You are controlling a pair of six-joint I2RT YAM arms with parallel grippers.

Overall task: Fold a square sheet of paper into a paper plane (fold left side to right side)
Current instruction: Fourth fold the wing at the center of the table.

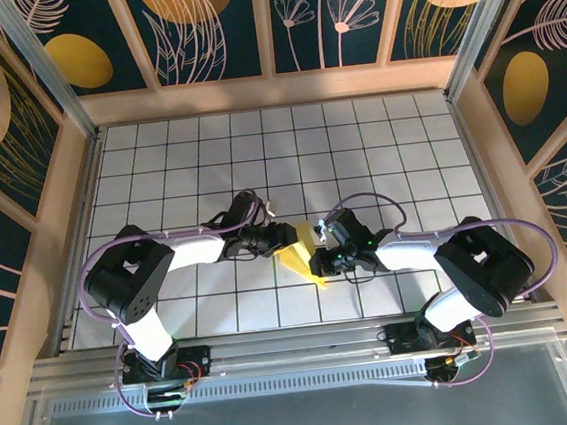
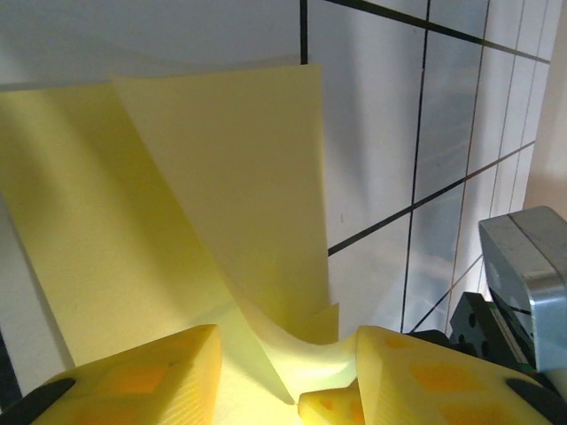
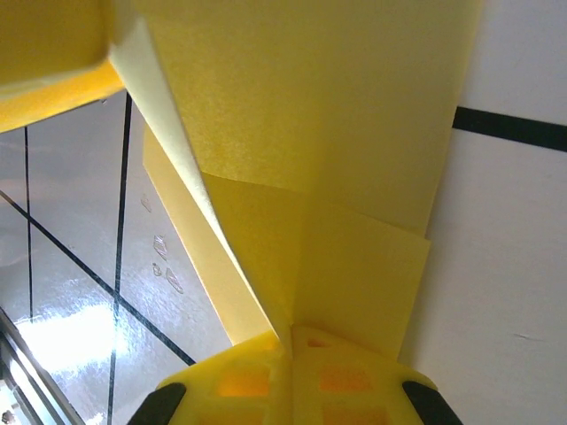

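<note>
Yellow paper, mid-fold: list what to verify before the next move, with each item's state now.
1. Grip of the right fingers on the yellow paper: ok, they are shut on a creased edge.
2. Grip of the left fingers on the paper: not ok, they stand apart with the sheet rising between them.
3. Paper flat on the table: not ok, part of it is lifted and curved.
4. Fold edges lined up: cannot tell, the overlapping layers hide the corners.
5. Gap between the left arm and the right arm: ok, they are close across the paper but apart in the top view.
</note>
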